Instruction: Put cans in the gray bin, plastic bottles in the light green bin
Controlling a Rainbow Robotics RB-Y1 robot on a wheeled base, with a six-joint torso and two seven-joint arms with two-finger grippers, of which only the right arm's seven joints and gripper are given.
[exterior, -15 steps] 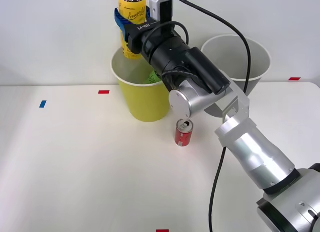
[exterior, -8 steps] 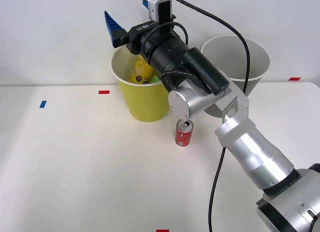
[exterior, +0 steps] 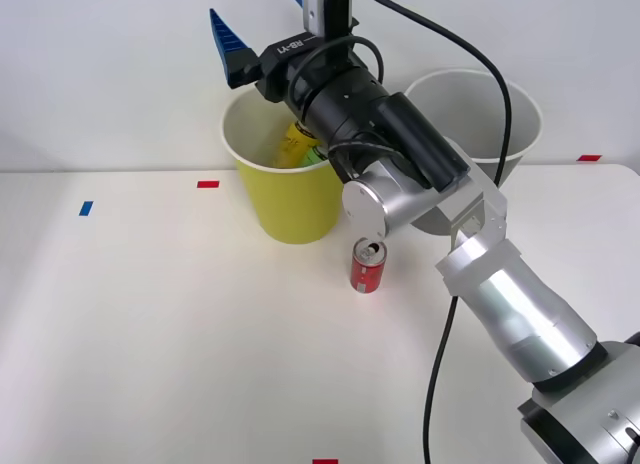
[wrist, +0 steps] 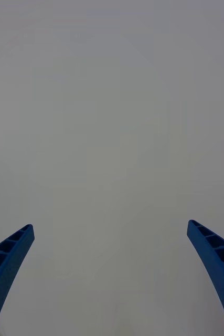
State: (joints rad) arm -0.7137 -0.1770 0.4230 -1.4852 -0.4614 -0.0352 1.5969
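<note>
Front view: light green bin [exterior: 290, 199] holds yellow bottle [exterior: 296, 144]; right claw [exterior: 262, 29] released.

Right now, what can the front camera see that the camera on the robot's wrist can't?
Only the front view: the light green bin with the yellow bottle lying inside it, the gray bin behind the arm, the red can standing on the white table in front of the green bin, and small red and blue marks on the table.

Both: a plain pale wall between the two blue fingers, and the right tool, wide open and holding nothing.
</note>
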